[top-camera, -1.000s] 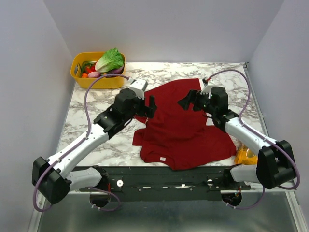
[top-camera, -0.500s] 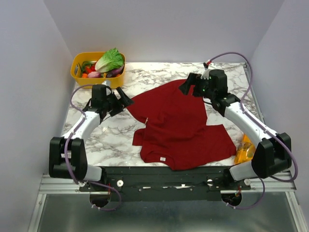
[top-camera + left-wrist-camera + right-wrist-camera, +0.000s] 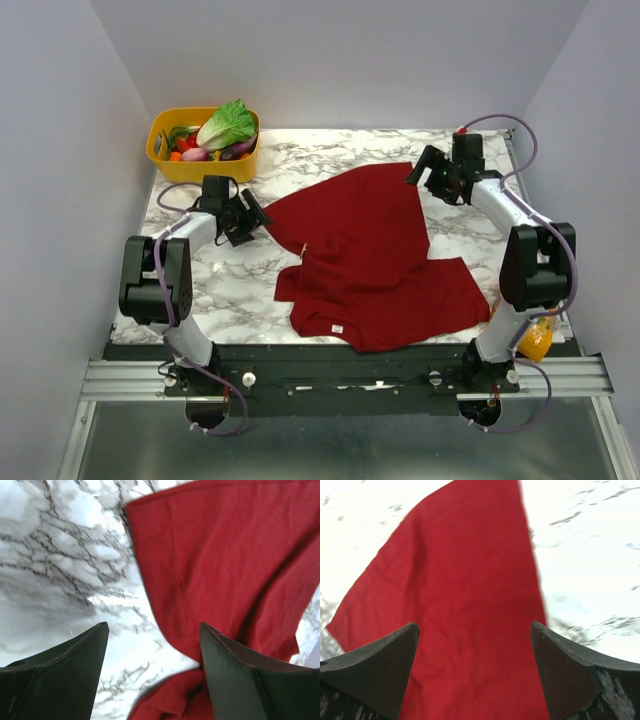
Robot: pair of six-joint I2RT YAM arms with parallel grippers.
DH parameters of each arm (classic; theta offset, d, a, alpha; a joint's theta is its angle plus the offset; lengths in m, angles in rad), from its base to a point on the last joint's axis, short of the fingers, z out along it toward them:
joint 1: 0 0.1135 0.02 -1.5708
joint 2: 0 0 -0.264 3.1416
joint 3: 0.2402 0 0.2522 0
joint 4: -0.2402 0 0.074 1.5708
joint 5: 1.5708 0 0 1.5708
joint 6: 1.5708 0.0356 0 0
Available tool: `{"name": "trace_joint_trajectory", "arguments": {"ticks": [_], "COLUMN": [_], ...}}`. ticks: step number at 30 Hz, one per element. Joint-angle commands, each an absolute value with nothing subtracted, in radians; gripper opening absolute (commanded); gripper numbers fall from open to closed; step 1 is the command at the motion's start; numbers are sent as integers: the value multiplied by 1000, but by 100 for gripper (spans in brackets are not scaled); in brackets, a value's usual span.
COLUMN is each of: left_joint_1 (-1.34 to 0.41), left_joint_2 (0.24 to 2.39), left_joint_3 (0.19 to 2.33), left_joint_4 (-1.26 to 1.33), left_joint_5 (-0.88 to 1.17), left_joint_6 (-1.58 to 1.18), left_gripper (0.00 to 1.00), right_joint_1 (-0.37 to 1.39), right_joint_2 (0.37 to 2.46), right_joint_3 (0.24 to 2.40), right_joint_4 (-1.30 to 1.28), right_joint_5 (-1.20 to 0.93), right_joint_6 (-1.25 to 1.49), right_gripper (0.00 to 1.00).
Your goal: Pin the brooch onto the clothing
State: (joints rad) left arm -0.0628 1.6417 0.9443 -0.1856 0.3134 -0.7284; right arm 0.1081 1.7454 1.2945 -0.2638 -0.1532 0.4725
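The dark red T-shirt (image 3: 370, 255) lies spread on the marble table (image 3: 450, 215), its white neck label (image 3: 338, 328) near the front edge. A tiny pale speck (image 3: 303, 249) sits on a fold at the shirt's left side; it is too small to tell whether it is the brooch. My left gripper (image 3: 255, 214) is open and empty just left of the shirt's left corner; in the left wrist view (image 3: 152, 630) it is over marble and the shirt's edge (image 3: 225, 555). My right gripper (image 3: 424, 170) is open and empty at the shirt's back right corner, over red fabric (image 3: 465, 580) in the right wrist view (image 3: 475, 630).
A yellow basket (image 3: 160, 150) of vegetables stands at the back left corner. An orange-yellow snack bag (image 3: 537, 341) lies at the front right edge beside the right arm's base. Grey walls close in the table on the left, right and back.
Both arms have pulled outward: the left to the table's left side, the right to the back right corner. The shirt's upper part lies as before. Both grippers stay open.
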Motion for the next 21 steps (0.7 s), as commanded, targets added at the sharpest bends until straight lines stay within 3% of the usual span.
{"name": "trace_joint_trajectory", "arguments": {"ticks": [1,9,21], "left_joint_1": [-61,-83,-182], "left_joint_2": [1752,1874,2000], "left_joint_3": [1011,1132,1292], "left_joint_4": [-192,-268,-411], "left_joint_5": [279,201,100], "left_joint_6": [-709,-671,-647], "left_gripper": [79,77,73], "right_joint_1": [89,84,71], "right_joint_2": [1841,2060,2198], "right_joint_3": [1423,1583,1767], "right_joint_4": [-360,-517,-638], "right_joint_5": [-146,-123,-101], "right_joint_6": [505,495,486], "right_gripper": [100,100,98]}}
